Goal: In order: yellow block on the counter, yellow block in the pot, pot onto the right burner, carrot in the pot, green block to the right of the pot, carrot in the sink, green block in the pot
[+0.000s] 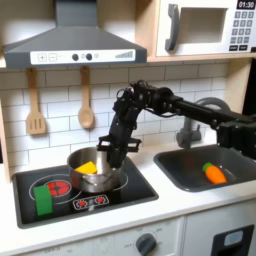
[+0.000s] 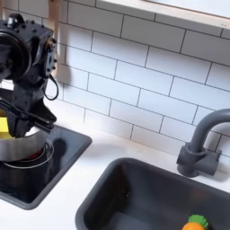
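Note:
The shiny steel pot [image 1: 97, 178] stands on the black stovetop, and the yellow block [image 1: 87, 167] lies inside it. My gripper [image 1: 107, 149] reaches down into the pot near its right side, and its fingers are nearly shut with nothing between them. In the second exterior view the gripper [image 2: 25, 115] sits low in the pot [image 2: 20, 149], with the yellow block [image 2: 4, 127] showing under it. The green block [image 1: 44, 198] stands upright on the stovetop at the first exterior view's left of the pot. The carrot [image 1: 214, 172] [image 2: 196, 222] lies in the dark sink [image 1: 185, 170] [image 2: 126, 193].
The dark faucet [image 1: 189, 128] [image 2: 203, 144] rises behind the sink. Two wooden utensils [image 1: 36, 108] hang on the tiled wall under the range hood [image 1: 75, 45]. The off-white counter [image 1: 150, 212] [image 2: 81, 171] runs between the stovetop [image 1: 135, 185] and the sink.

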`<state>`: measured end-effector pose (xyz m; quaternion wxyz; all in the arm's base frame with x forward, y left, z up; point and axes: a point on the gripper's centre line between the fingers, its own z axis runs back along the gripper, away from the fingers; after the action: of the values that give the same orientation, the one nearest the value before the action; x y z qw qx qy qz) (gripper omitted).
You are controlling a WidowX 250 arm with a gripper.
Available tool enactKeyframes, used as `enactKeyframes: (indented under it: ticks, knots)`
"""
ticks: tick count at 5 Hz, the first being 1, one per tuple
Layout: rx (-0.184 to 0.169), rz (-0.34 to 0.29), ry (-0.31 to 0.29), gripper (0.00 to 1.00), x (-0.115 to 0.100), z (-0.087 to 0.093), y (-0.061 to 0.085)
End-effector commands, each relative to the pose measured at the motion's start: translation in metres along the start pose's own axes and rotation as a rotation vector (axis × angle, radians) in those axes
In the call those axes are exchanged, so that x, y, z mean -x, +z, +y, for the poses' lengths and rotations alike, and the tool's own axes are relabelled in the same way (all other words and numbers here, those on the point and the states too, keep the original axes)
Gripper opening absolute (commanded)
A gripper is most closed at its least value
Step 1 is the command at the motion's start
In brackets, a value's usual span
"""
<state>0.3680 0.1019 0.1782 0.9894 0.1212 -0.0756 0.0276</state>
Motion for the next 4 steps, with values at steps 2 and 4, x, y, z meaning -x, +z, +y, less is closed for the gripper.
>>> enactKeyframes:
  ticks: [2, 4]
  knots:
    - [0.022, -0.004, -0.020, 0.00, 0.007, -0.011, 0.005]
    - [-0.015, -0.068, 0.002, 0.00, 0.003, -0.002, 0.029]
